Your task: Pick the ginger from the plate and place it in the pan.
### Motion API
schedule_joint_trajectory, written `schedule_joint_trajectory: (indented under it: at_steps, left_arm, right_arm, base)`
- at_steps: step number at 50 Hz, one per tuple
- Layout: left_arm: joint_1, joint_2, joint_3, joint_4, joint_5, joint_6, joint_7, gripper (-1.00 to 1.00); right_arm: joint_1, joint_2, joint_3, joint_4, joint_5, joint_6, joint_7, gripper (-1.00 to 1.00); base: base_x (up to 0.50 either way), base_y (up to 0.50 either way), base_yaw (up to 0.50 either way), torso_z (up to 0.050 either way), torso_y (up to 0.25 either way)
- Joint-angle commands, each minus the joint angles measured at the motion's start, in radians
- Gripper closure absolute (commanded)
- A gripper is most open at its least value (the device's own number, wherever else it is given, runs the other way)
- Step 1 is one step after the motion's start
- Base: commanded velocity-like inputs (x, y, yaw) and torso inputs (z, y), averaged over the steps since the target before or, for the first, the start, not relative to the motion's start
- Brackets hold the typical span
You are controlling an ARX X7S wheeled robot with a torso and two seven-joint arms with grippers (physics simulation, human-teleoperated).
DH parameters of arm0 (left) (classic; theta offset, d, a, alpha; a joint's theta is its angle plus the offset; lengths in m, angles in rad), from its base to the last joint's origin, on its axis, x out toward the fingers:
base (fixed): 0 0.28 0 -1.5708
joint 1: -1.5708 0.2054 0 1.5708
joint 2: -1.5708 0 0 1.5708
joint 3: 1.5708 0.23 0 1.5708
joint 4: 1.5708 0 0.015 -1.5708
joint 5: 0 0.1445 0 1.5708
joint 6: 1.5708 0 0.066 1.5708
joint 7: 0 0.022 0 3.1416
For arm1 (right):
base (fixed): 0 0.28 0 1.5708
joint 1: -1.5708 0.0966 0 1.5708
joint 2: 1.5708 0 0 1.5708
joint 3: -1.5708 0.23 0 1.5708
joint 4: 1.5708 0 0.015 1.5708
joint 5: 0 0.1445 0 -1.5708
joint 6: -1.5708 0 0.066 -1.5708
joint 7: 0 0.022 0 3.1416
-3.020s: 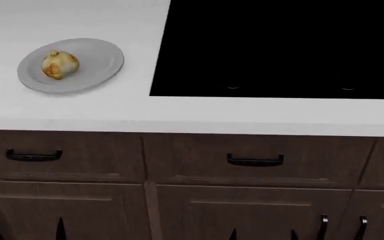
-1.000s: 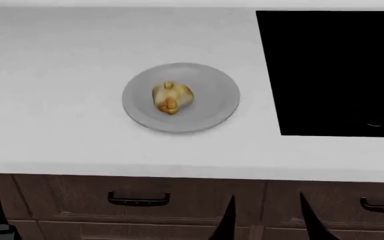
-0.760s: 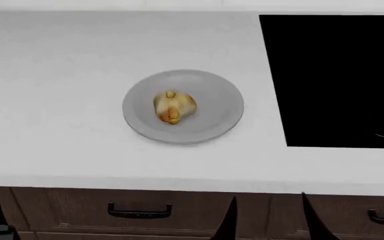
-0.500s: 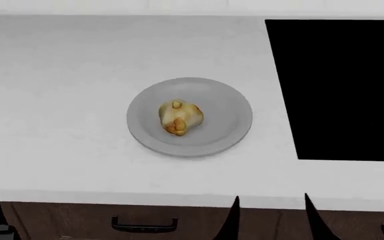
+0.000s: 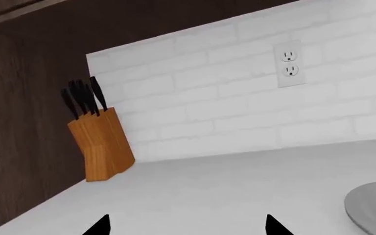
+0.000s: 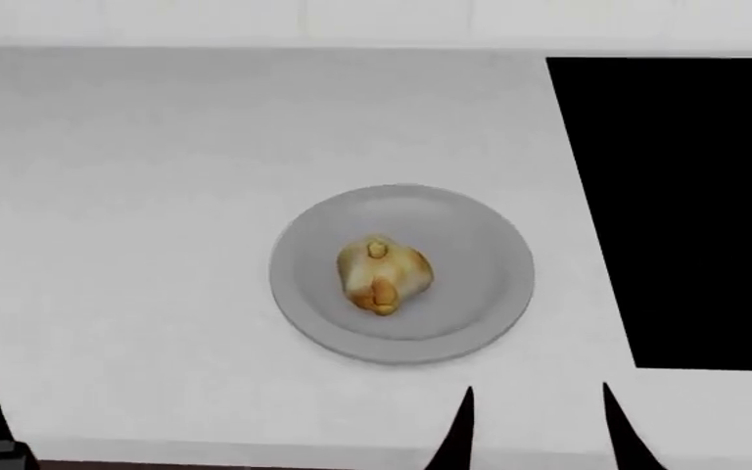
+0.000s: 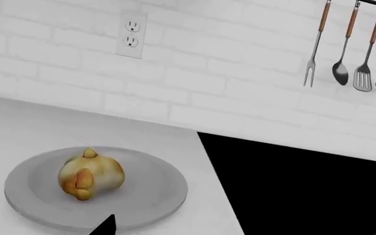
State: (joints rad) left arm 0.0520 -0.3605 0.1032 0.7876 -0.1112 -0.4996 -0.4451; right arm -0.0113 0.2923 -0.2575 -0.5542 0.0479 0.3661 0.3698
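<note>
The ginger (image 6: 383, 275), a knobbly pale-yellow lump with orange nubs, lies in the middle of the light-grey plate (image 6: 481, 245) on the white counter. My right gripper (image 6: 540, 436) is open and empty, just in front of the plate's near right rim. In the right wrist view the ginger (image 7: 90, 174) sits on the plate (image 7: 155, 196) ahead of one dark fingertip (image 7: 104, 226). My left gripper (image 5: 186, 227) is open over bare counter, left of the plate's rim (image 5: 374, 210). I cannot make out the pan against the black stovetop (image 6: 689, 196).
A wooden knife block (image 5: 100, 144) stands at the counter's far left by a dark cabinet side. A white brick wall with an outlet (image 7: 130, 33) runs behind. Utensils (image 7: 351, 49) hang above the stovetop (image 7: 305, 186).
The head view has closed in on the counter: plate and ginger slid down and right in it, the drawer fronts dropped out of view. Both grippers stay open.
</note>
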Motion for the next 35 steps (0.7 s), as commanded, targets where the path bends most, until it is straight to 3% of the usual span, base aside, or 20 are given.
schedule_joint_trajectory:
  at_steps: [1,35]
  left_arm:
    - [0.002,-0.003,0.003,0.003,0.006,0.002,-0.009,-1.0]
    - [0.007,-0.019,0.002,0.049,-0.002,-0.023,-0.018,-1.0]
  right_arm:
    - [-0.009,0.006,0.003,-0.005,0.007,-0.007,0.004,-1.0]
    - [-0.02,0.03,-0.022,-0.102,-0.014,0.03,0.023,-1.0]
  base:
    - [0.19,0.07,0.0,0.0,0.0]
    - [0.19,0.06,0.0,0.0,0.0]
